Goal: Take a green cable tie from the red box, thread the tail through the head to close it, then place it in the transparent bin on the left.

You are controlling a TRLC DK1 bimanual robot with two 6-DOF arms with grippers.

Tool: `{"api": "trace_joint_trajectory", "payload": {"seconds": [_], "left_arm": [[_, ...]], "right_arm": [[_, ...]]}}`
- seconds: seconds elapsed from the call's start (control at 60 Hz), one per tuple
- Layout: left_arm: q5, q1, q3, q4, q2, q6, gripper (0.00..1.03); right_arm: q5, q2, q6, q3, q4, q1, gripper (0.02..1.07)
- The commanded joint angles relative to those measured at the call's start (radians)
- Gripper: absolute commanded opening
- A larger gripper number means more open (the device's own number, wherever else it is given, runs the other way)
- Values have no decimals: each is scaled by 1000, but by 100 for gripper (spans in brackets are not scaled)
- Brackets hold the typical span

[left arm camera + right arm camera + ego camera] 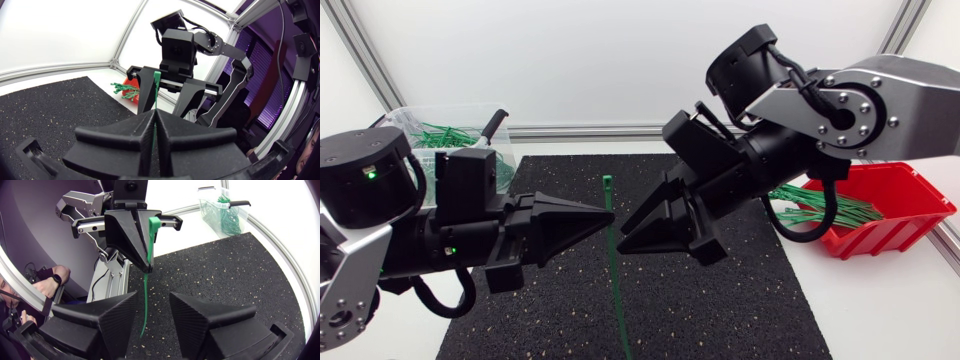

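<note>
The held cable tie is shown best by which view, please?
The right wrist view: the tie hangs head to tail from the left gripper, head up. The head view shows a thin strip over the mat; the left wrist view its head end past the fingers and a thin strip between them.

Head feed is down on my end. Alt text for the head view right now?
The left gripper is shut on a green cable tie held roughly upright over the black mat, with the open right gripper close beside it. A red box of green ties sits at the right, a transparent bin at back left.
</note>
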Motion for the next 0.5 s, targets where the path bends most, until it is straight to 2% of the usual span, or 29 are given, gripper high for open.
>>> {"api": "trace_joint_trajectory", "payload": {"seconds": [0.0,0.183,0.333,0.417,0.483], "left_arm": [[15,6,32,25,19,-28,4],[15,6,34,36,34,-31,4],[18,11,34,41,43,-32,4],[27,21,34,44,46,-34,4],[33,24,36,45,48,-35,4]], "right_arm": [[-5,19,8,-33,25,15,46],[-4,22,29,-46,68,25,42],[-2,21,35,-60,113,23,23],[-1,18,35,-60,132,17,9],[1,18,38,-57,131,15,8]]}}
